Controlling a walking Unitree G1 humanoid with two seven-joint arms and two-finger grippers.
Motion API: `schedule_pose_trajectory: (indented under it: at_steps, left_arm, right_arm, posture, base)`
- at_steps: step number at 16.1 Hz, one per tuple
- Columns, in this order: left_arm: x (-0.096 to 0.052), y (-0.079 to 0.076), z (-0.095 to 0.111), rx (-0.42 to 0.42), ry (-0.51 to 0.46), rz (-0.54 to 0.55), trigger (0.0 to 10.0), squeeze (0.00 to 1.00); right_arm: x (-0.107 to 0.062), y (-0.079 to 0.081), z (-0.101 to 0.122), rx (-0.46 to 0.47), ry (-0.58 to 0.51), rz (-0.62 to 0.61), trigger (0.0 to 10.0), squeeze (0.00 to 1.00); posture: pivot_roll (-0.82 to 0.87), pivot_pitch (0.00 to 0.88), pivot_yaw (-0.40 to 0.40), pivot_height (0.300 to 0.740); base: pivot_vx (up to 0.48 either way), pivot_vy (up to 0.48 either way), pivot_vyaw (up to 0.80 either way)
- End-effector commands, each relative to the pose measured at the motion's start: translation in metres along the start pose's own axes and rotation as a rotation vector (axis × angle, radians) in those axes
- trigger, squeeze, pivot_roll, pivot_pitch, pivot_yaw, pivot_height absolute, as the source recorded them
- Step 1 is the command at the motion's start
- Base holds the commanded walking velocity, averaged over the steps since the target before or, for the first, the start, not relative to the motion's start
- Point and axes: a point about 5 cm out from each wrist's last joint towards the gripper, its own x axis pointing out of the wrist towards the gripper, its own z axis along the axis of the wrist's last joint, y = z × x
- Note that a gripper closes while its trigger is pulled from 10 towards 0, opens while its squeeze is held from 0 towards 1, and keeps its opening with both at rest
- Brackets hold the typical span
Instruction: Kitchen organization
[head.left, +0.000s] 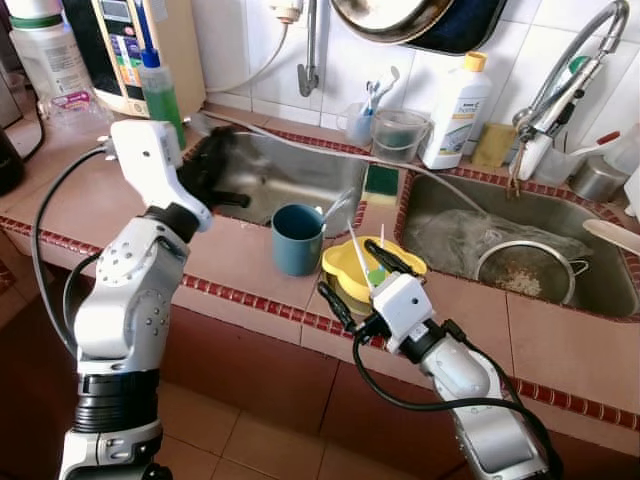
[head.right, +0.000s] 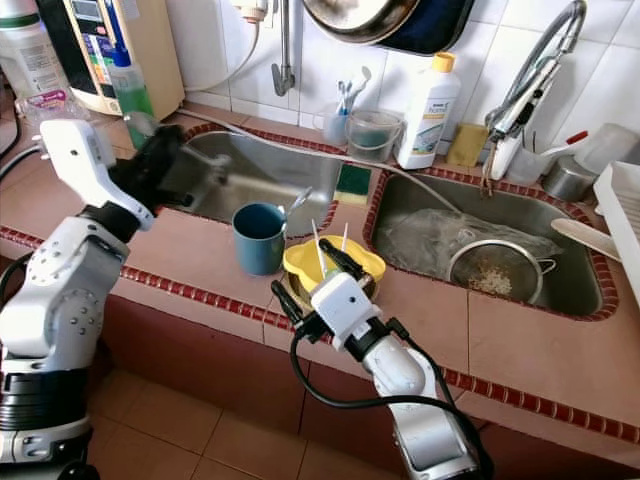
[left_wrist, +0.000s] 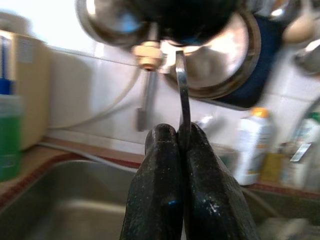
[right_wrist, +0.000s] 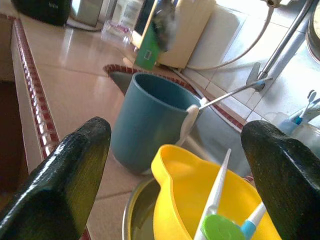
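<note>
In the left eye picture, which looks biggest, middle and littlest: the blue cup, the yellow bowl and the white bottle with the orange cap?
1. white bottle, tallest of the three though farthest back.
2 and 3. yellow bowl and blue cup look about alike. The bowl is wider, the cup taller, and the right gripper hides part of the bowl, so I won't rank them.

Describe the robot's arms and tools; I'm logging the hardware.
Both arms are silver-grey, jointed shells with black cables looping alongside. White blocky wrist housings carry the left tool and right tool, each with two long black fingers, matte and slightly scuffed.
</note>
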Motion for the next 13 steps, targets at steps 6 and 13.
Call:
schedule_pose_trajectory:
  at_steps: [6, 13]
  left_arm:
    - [-0.021, 0.018, -0.03, 0.152, 0.072, 0.074, 10.0, 0.0]
    - [-0.027, 0.029, -0.038, 0.232, 0.089, 0.043, 10.0, 0.0]
  right_arm:
    - [-0.008, -0.009, 0.003, 0.173, -0.014, -0.075, 10.0, 0.0]
    - [-0.019, -0.012, 0.019, 0.243, -0.052, -0.101, 10.0, 0.0]
  posture:
    - [-0.08, 0.0, -0.045, 0.74]
    - [-0.09, 0.0, -0.042, 0.74]
  base:
    - [0.0, 0.0, 0.0]
    - [0.0, 0.0, 0.0]
